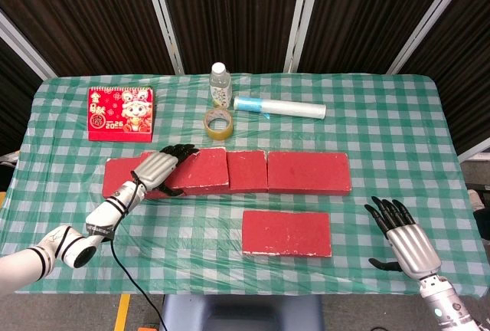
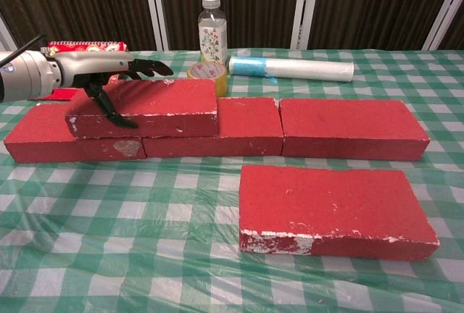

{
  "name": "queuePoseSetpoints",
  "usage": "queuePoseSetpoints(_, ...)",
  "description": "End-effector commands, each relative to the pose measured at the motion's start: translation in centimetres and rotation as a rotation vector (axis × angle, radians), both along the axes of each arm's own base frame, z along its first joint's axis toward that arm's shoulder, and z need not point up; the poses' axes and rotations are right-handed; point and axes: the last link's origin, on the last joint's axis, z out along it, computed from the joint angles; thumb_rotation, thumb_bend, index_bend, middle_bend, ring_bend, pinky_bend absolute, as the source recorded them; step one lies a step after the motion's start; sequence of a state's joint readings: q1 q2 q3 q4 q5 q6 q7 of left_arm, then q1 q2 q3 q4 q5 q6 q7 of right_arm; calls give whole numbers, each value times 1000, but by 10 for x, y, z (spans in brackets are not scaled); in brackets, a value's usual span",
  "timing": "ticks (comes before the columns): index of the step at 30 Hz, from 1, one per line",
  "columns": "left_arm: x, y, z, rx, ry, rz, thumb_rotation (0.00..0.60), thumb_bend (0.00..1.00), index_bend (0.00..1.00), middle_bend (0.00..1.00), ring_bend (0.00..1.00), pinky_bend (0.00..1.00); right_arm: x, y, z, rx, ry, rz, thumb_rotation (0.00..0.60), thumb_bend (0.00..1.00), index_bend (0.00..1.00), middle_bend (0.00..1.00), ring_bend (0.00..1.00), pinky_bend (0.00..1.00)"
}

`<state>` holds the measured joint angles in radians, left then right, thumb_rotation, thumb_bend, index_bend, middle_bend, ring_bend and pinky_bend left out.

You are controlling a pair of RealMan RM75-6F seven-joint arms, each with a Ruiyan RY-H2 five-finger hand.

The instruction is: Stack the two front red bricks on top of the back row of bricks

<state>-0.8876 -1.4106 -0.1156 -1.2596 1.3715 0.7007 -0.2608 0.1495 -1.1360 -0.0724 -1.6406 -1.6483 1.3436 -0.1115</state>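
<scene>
Atop the back row, left hand lets go of a red brick; right hand hangs spread.

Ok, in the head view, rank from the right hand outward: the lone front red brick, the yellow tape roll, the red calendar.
1. Lone front red brick, just left of the right hand.
2. Yellow tape roll, back centre.
3. Red calendar, far back-left corner.

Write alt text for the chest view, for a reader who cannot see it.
The robot's left hand is letting go of a red brick lying flat on the left end of a back row of red bricks on a green checked table. A second red brick lies alone in front; behind stand a water bottle, a tape roll and a plastic roll.
</scene>
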Motion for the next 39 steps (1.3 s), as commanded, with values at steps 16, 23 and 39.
queuePoseSetpoints(16,1,-18,22,75,-8,-98,600,229,0,0,0,79,3,0,-3,4,-17,24,600,58,0,0,0,0)
queuePoseSetpoints(23,-58,-89,55,224,73,-115,600,235,0,0,0,54,14,-8,-26,72,-131,54,600,58,0,0,0,0)
queuePoseSetpoints(39,-146,-170,58,330,45,86,600,234,0,0,0,26,70,-49,-103,295,-101,34,599,58,0,0,0,0)
